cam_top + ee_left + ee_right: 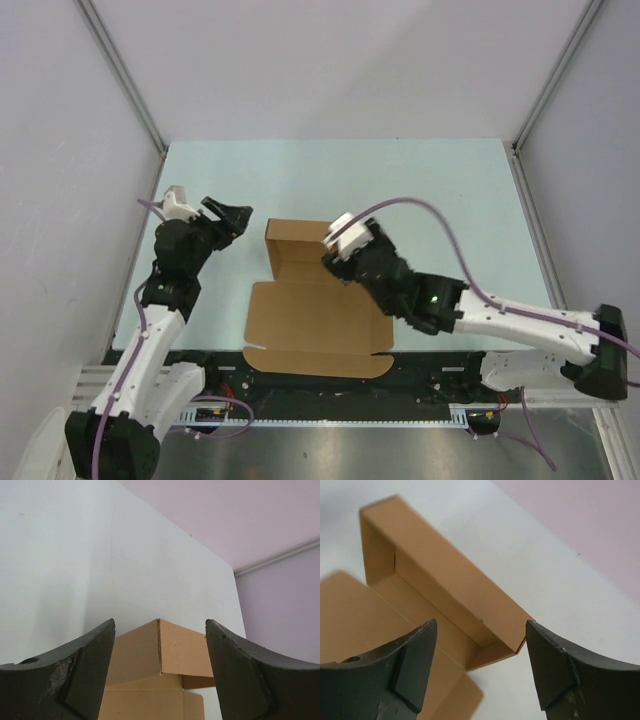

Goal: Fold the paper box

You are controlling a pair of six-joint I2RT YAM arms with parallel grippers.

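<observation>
Paper box (310, 320), plain brown die-cut cardboard, sits mid-way on the pale green tabletop (430, 190): far half stands as a shallow tray, lid panel flat toward the arm bases. Your left gripper (235, 215) hangs wide, empty, just left of it; your right gripper (481, 624), equally wide and empty, hovers over the tray. Tray looks next: reach into it with your right gripper.

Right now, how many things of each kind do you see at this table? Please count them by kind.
Cardboard box: 1
Robot arms: 2, the left arm and the right arm
Total: 3
</observation>
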